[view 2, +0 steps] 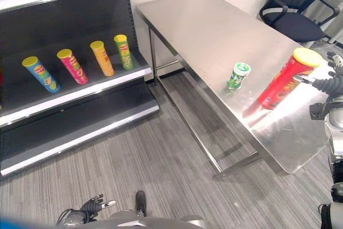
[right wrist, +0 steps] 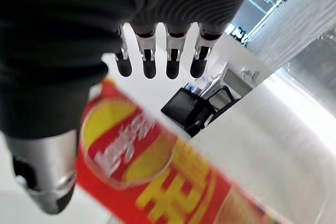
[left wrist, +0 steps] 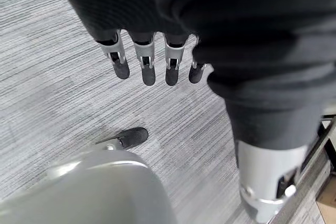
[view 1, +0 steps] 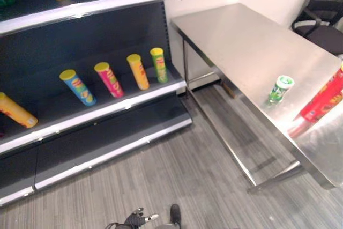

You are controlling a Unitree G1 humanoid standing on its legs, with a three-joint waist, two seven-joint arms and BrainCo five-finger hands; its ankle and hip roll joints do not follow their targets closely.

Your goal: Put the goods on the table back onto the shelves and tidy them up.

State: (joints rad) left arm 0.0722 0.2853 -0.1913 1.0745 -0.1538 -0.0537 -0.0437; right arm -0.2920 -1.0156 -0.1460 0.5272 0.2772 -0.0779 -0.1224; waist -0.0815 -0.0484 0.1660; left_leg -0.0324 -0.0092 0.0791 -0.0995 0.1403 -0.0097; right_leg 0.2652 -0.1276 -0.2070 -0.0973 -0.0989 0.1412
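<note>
The right robot hand (view 2: pixel 332 79) sits at the top end of the red can (view 2: pixel 283 85), which stands upright on the steel surface (view 2: pixel 214 30) near its front right part. In the right wrist view the fingers (right wrist: pixel 149 62) extend straight above the can's red and yellow label and the thumb lies alongside it; nothing is curled round the can, so the hand is open and not yet gripping. This placement suggests an approach for a side grasp, with the can between fingers and thumb.

The small green can (view 2: pixel 238 75) stands just beside the red can on the same surface; it also awaits shelving.

The left robot hand (left wrist: pixel 147 61) hangs low over the grey floor (left wrist: pixel 47 77), fingers straight and relaxed, holding nothing.

On the middle shelf (view 1: pixel 102 112), 4 cans stand in a row: blue (view 1: pixel 78 87), pink (view 1: pixel 109 79), orange (view 1: pixel 138 71) and green (view 1: pixel 158 64). Another orange can (view 1: pixel 16 110) lies further left. Space beside them could take the 2 cans from the surface.
</note>
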